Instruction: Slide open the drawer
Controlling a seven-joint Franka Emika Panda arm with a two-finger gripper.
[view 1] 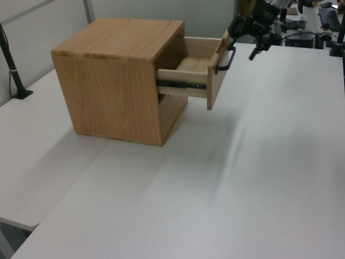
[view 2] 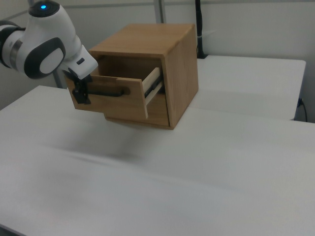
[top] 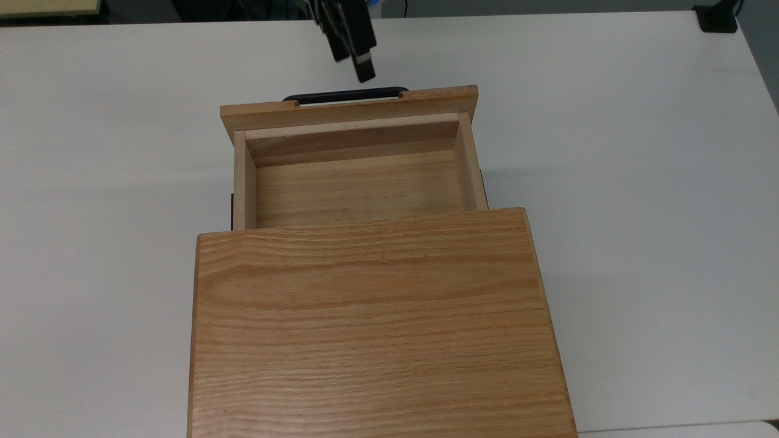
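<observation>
The drawer (top: 356, 188) is slid well out of the oak cabinet (top: 371, 322) and its inside is bare. A long black bar handle (top: 345, 94) runs along its front panel (top: 350, 109). My gripper (top: 353, 67) hangs open just beyond the handle, slightly toward the top view's right, touching nothing. In the left view the drawer front (view 1: 217, 75) sticks out on its metal slide, with the handle (view 1: 229, 59) free and the gripper (view 1: 245, 43) up and to its right. The right view puts the gripper (view 2: 81, 93) before the panel's (view 2: 110, 105) left end.
The cabinet stands on a white table (top: 639, 182) with wide bare surface on both sides. A black mount (top: 718, 18) sits at the far corner on the top view's right. A black post (view 1: 11, 59) rises at the left view's left edge.
</observation>
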